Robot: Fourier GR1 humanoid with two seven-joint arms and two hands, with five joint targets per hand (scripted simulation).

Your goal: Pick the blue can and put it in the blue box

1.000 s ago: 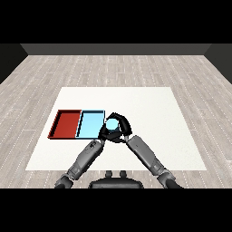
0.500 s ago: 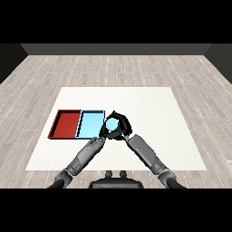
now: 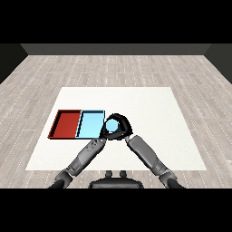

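The blue can (image 3: 111, 125) shows its light blue top just right of the light blue tray (image 3: 89, 123), at that tray's right rim. My right hand (image 3: 122, 127) is curled round the can from the right and from above. My left hand (image 3: 104, 134) lies close under the can on its left side, partly hidden by the right hand. The red tray (image 3: 66, 123) lies directly left of the blue tray.
Both trays sit left of centre on the white table (image 3: 149, 108). Both forearms meet in a V at the can, the left forearm (image 3: 84, 156) running below the blue tray's near edge.
My right hand with the can has stayed almost where it was, at the blue tray's right rim. The left arm has barely moved.
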